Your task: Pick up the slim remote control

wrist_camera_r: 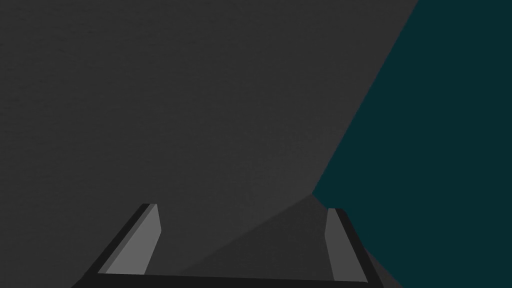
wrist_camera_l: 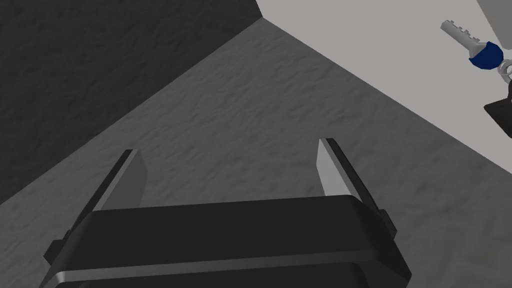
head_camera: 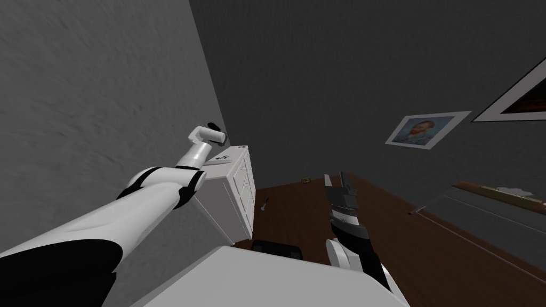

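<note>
The left arm reaches from the lower left of the head view to mid-frame, where the left gripper (head_camera: 218,134) hangs by the wall corner, just above the far end of a white cabinet (head_camera: 237,200). In the left wrist view the left gripper (wrist_camera_l: 228,147) has its fingers (wrist_camera_l: 332,167) spread wide and holding nothing, with grey wall behind them. The cabinet top (wrist_camera_l: 400,55) fills that view's upper right. On it lies a key (wrist_camera_l: 470,42) with a blue head, its ring touching a dark thing (wrist_camera_l: 501,114) cut off by the right edge. I cannot tell whether that dark thing is the remote. In the head view a thin grey sliver (head_camera: 213,162), possibly the remote, lies on the cabinet top just beside the key (head_camera: 225,157), below the left gripper.

The right gripper (head_camera: 335,178) points up at lower centre of the head view, above dark wood floor (head_camera: 426,250). Its fingers (wrist_camera_r: 150,235) are parted and empty. A portrait (head_camera: 426,130) hangs on the wall at right.
</note>
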